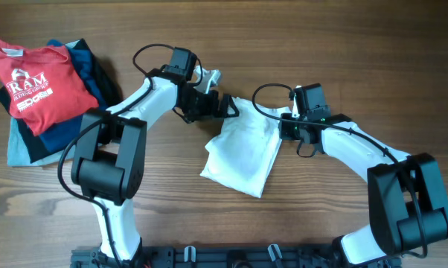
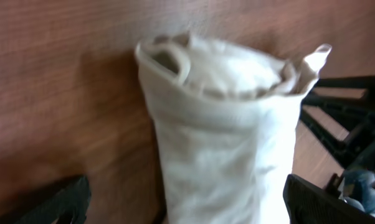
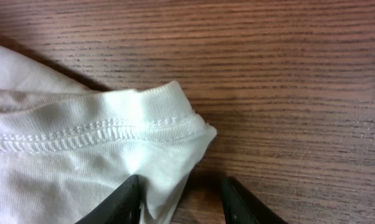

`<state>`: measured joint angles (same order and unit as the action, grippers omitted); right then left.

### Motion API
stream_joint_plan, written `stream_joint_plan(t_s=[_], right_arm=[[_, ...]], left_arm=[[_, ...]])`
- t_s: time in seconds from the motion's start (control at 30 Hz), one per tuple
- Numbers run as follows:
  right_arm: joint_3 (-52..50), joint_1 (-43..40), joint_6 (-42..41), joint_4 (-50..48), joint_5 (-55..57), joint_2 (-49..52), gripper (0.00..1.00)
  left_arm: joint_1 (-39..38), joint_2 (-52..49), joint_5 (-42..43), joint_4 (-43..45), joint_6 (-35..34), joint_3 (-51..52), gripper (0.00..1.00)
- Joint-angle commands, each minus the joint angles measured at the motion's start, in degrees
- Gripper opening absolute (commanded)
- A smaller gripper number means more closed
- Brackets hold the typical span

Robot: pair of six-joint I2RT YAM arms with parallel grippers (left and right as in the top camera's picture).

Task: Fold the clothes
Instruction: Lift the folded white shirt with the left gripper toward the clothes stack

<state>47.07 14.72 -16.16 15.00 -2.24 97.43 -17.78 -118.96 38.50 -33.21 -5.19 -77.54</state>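
So the white shirt (image 1: 239, 152) is lying in a narrow, half-folded bundle right between the two hands, and both are at its far end.

The left hand (image 2: 187, 205) is spread wide, with a finger (image 2: 56, 199) off to each side of the cloth, and the bundle runs straight out ahead of it through the gap. Nothing's pinched there as far as I can tell, though that view is blurry. My guess is it's straddling the fold so it can drop onto one edge.

The right hand (image 3: 181, 202) is apart too, not clamped. The corner of the ribbed, stitched hem (image 3: 113, 127) pokes in just ahead of it and touches one fingertip (image 3: 122, 205), while the other fingertip sits over bare table (image 3: 287, 74). It looks set up to nip that corner. That makes sense, since a corner gives you control of the whole edge when you flip it.

Well out past the left hand, on the side away from the right hand, there's a pile of clothes with a red RAM-print T-shirt (image 1: 34, 82) on top. It could be the done stack or the waiting one, but it's pretty messy, so I'd lean waiting. I'd say the white one needs at least another fold, because it's sitting lopsided.
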Motion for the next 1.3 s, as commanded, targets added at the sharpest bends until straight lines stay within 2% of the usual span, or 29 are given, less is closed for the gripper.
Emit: stream_joint_plan(t_s=[0.0,0.17,0.47,0.6,0.8,0.87,0.97,1.07,1.27], right_arm=[[0.7,-0.17,0.98,0.76,1.36,0.72,0.42],[0.7,-0.17,0.98,1.64,1.38,0.72,0.43],[0.7,-0.17,1.01,3.23,1.38,0.72,0.42],[0.7,-0.17,1.03,4.13,1.42,0.72,0.42],[0.7,-0.17,1.05,4.76,2.49,0.72,0.43],[0.7,-0.17,1.05,5.2,2.71,0.72,0.43],[0.7,-0.17,1.03,5.25,2.69,0.72,0.43],[0.7,-0.17,1.03,5.44,2.69,0.7,0.43],[1.6,-0.24,0.96,9.4,3.87,-2.43,0.44]], left_arm=[[-1.46,-2.69,-1.55,2.62,1.75,1.14,1.0],[-3.06,-2.91,-2.12,5.22,1.99,1.14,0.99],[-5.09,-6.71,-2.73,5.84,1.92,1.14,0.73],[-5.86,-8.26,-2.8,5.99,1.99,1.14,0.55],[-5.57,-8.24,-2.82,6.93,1.97,1.14,0.46],[-5.42,-8.24,-2.82,6.88,1.97,1.14,0.37],[-5.42,-8.24,-2.82,6.86,1.97,1.14,0.14],[-5.53,-8.24,-2.8,6.84,1.97,1.14,0.04],[-5.05,-6.69,-2.82,4.9,1.97,1.11,0.04]])
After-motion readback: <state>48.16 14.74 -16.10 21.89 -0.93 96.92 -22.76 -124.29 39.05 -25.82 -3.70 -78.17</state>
